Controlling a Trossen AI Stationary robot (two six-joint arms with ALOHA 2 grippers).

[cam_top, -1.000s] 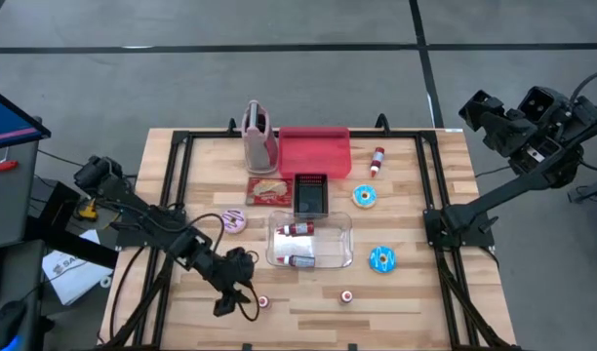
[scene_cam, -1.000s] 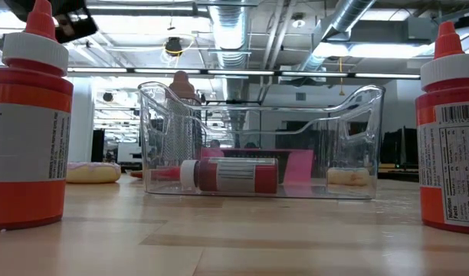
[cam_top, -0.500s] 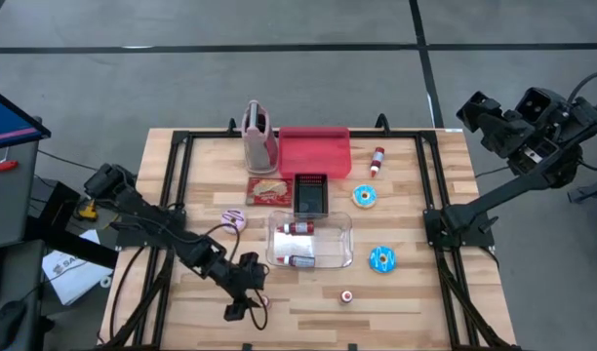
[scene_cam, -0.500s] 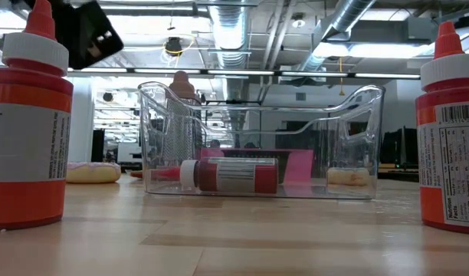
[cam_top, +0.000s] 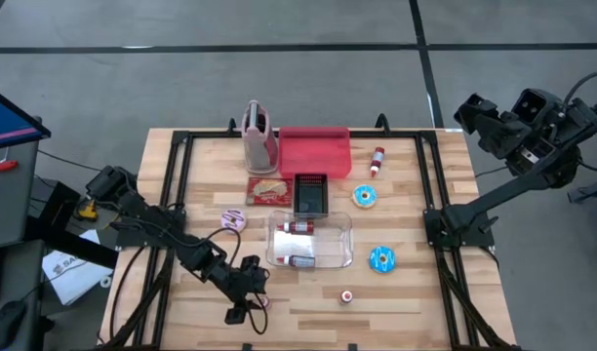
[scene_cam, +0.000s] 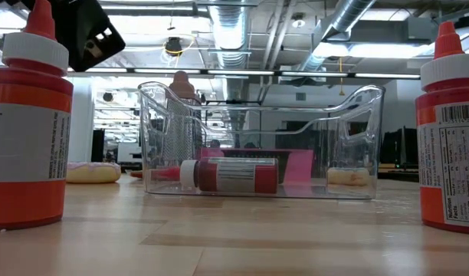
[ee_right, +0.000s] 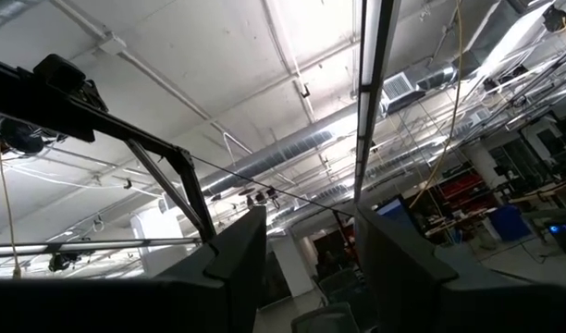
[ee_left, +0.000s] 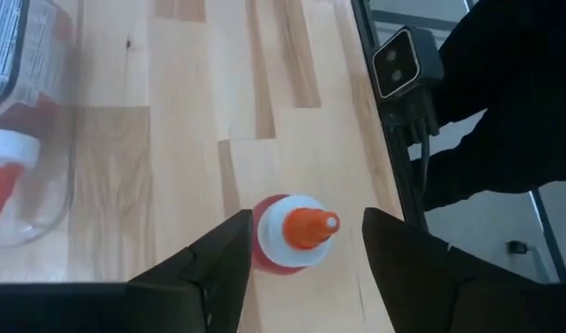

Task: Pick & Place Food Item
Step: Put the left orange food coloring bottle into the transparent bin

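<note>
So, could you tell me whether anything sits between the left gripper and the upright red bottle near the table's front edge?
Nothing visible does. The left gripper hangs open directly above the red bottle, its fingers on either side of the orange cap, with only bare wooden table around it.

Item: small red plastic sauce bottle with white cap and orange nozzle (ee_left: 292, 242)
Pose: upright
Place: near table's front edge, between the open left hand's fingers
</note>
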